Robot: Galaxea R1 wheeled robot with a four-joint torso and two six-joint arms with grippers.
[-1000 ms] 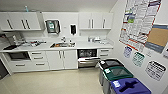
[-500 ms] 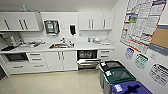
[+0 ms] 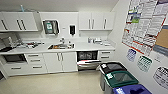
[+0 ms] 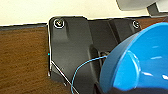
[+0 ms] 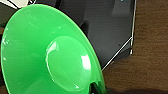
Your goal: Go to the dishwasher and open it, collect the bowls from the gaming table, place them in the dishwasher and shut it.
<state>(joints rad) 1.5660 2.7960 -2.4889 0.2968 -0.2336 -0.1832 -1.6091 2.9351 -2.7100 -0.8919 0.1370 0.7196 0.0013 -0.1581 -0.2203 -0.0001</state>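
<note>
A kitchenette seen from the robot's head camera: the dishwasher [image 3: 86, 60] stands already open under the tabletop [image 3: 80, 46], its door dropped forward and dark racks showing inside, just beside the sink [image 3: 60, 46] and near a row of lidded bins [image 3: 119, 78]. The left wrist camera shows a blue bowl [image 4: 140, 62] close against the left arm's dark plate, its hollow turned toward the lens; the right wrist camera shows a green bowl [image 5: 50, 52] in the same way, larger and shallow, its rim running off past the arm. Whether either claw is clenched on its bowl cannot be told: no fingers are plain in either picture, though each bowl sits where a claw would carry it. Both bowls look like thin, glossy plastic: light, stiff enough to keep shape, unlikely to break, but slick. A pinch across the rim wall seems the surest hold, since the smooth curved base offers nothing to grip and a loose hold could let a bowl swivel or slide.
</note>
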